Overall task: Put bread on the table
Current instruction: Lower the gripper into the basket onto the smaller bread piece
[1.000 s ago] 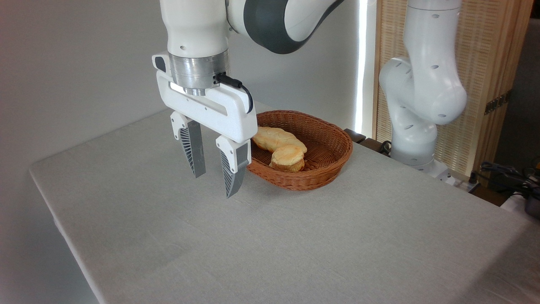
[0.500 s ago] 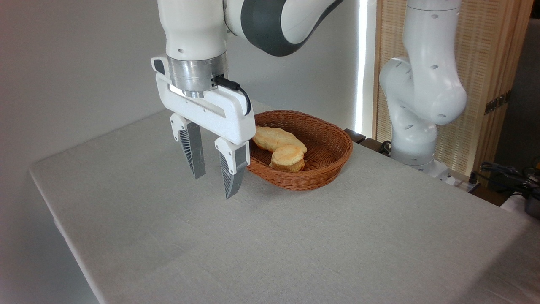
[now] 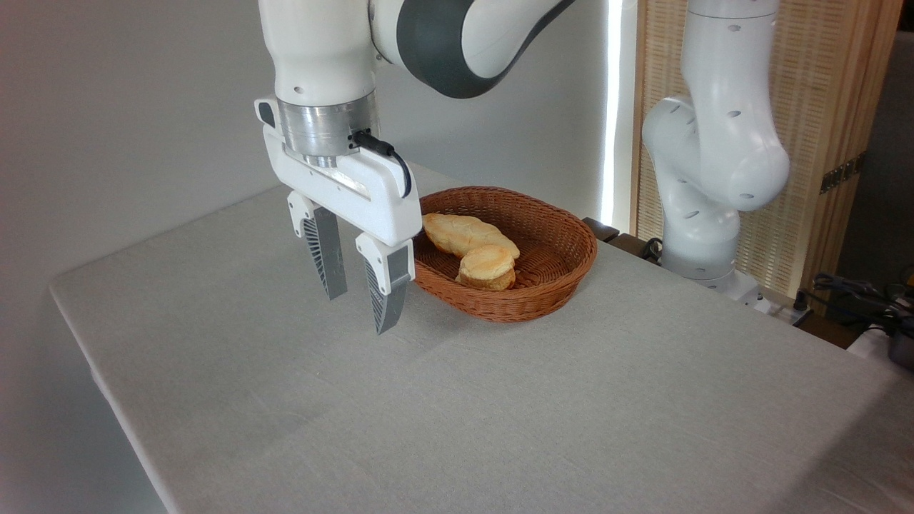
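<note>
While the end effector [image 3: 355, 300] hangs spread and empty over the worktop [image 3: 500, 400], the bread [image 3: 486, 267] sits right of it in the basket [image 3: 564, 282], ungrasped.

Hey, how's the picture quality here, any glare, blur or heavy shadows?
Fixed camera: sharp throughout; a blown-out light strip behind the basket; soft, faint shadow on the table under the open hand; bread evenly lit.
</note>
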